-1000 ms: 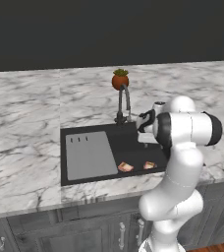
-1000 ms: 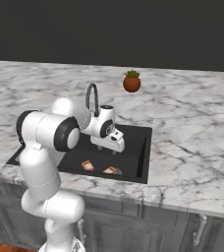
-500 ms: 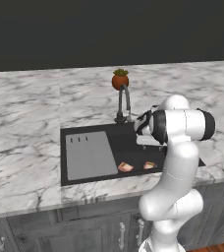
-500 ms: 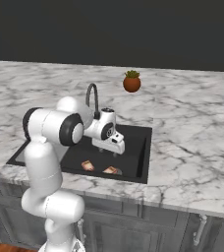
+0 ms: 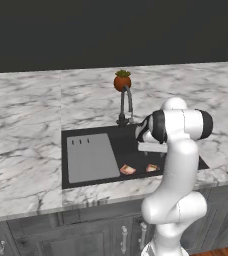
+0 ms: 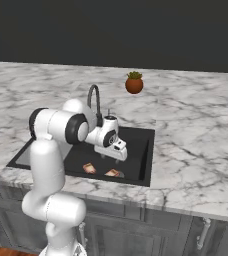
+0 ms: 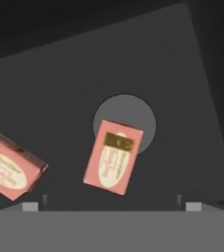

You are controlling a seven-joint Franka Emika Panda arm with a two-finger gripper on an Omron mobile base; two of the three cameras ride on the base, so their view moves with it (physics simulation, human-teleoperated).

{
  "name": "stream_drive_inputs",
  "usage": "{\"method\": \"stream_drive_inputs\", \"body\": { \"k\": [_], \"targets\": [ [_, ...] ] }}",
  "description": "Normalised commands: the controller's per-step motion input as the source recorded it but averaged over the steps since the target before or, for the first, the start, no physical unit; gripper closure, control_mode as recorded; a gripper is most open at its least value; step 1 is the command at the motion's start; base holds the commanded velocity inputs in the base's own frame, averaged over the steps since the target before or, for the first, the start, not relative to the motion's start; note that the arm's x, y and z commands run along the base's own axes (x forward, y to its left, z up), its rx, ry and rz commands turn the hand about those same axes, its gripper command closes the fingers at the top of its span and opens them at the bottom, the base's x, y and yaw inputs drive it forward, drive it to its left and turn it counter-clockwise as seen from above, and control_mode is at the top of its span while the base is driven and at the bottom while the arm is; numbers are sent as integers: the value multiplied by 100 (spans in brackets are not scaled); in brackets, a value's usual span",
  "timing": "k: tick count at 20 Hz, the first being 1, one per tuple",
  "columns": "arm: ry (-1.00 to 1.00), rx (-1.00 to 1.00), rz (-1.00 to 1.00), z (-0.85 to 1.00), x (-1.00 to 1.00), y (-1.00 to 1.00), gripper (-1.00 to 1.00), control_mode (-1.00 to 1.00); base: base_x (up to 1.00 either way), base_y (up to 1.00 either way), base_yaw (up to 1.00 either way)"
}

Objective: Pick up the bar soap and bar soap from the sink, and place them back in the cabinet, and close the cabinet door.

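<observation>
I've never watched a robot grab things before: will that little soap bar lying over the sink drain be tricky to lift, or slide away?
The bar soap looks like a flat, boxy wrapped block, so it probably stays stiff and won't roll. Lying flat on the smooth sink floor, partly over the drain, it could skid if nudged. It seems small and likely light, and the gripper hangs open, still short of it.

- The counter (image 5: 31, 120) is white marble with grey veins and carries everything.
- The sink (image 5: 121, 145), a black basin, is set into the counter.
- A light grey drainboard panel (image 5: 88, 156) covers the left part of the sink.
- A dark curved faucet (image 5: 126, 105) stands at the back edge of the sink.
- A round orange potted plant (image 5: 122, 81) stands on the counter just behind the faucet.
- Two bar soaps lie flat on the sink floor, apart: one (image 7: 113, 157) partly over the round grey drain (image 7: 133, 113), the other (image 7: 11, 166) beside it.
</observation>
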Motion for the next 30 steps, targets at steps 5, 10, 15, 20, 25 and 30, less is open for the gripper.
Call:
{"method": "stream_drive_inputs", "body": {
  "k": [5, 10, 15, 20, 25, 30],
  "targets": [
    [0, 0, 0, -30, 5, 0, -100, -100, 0, 0, 0],
    [0, 0, 0, -28, 0, 0, -100, -100, 0, 0, 0],
    [0, 0, 0, -25, 0, 0, -100, -100, 0, 0, 0],
    [0, 0, 0, -23, 0, 0, -100, -100, 0, 0, 0],
    [0, 0, 0, -21, 0, 0, -100, -100, 0, 0, 0],
    [0, 0, 0, -18, 0, 0, -100, -100, 0, 0, 0]
  ]
}}
